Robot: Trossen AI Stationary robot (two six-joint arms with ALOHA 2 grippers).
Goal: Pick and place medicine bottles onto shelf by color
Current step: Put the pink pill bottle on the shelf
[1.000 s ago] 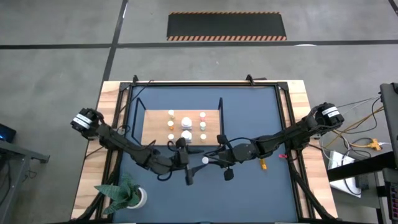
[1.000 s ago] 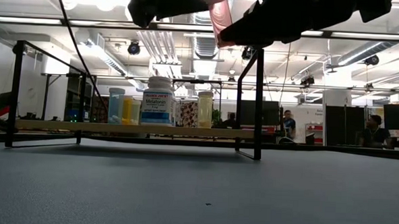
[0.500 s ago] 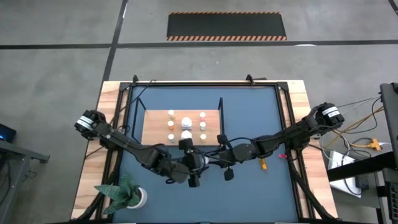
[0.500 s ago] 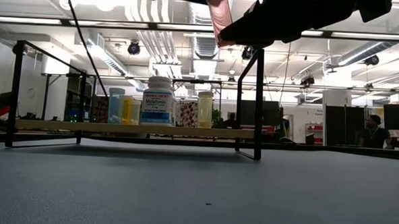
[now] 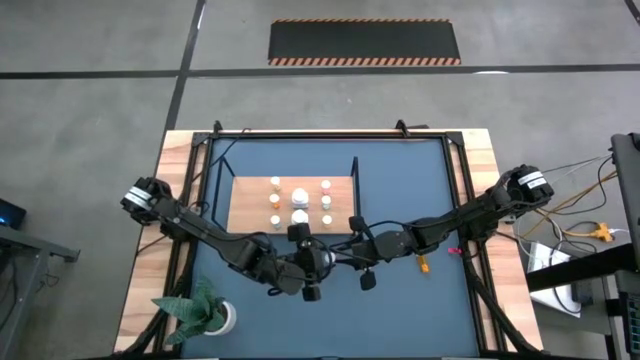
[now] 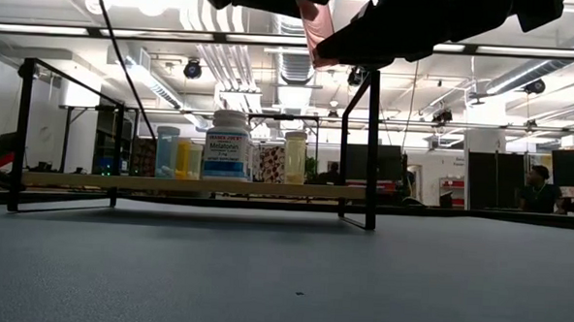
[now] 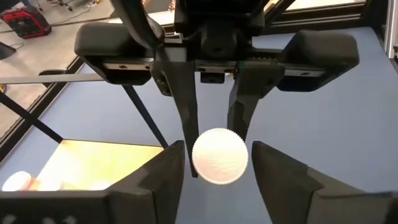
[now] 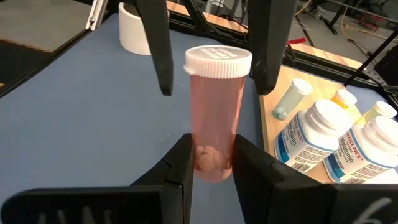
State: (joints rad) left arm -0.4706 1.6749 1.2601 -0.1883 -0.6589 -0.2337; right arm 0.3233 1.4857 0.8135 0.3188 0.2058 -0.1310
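Dark blue worktop (image 5: 400, 300), mid-air handover. Right hand (image 8: 211, 165) clamps the pink bottle's (image 8: 214, 112) base; its long axis runs straight toward the left hand (image 7: 214, 165), whose fingers stand apart either side of the white cap. Shelf (image 5: 250, 190) lies beyond both hands.

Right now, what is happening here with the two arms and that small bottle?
The right pincer is shut on a pink bottle with a white cap, held up above the blue table, in front of the shelf. The left pincer sits around the bottle's cap, its fingers not yet touching it. Several bottles already stand on the shelf.
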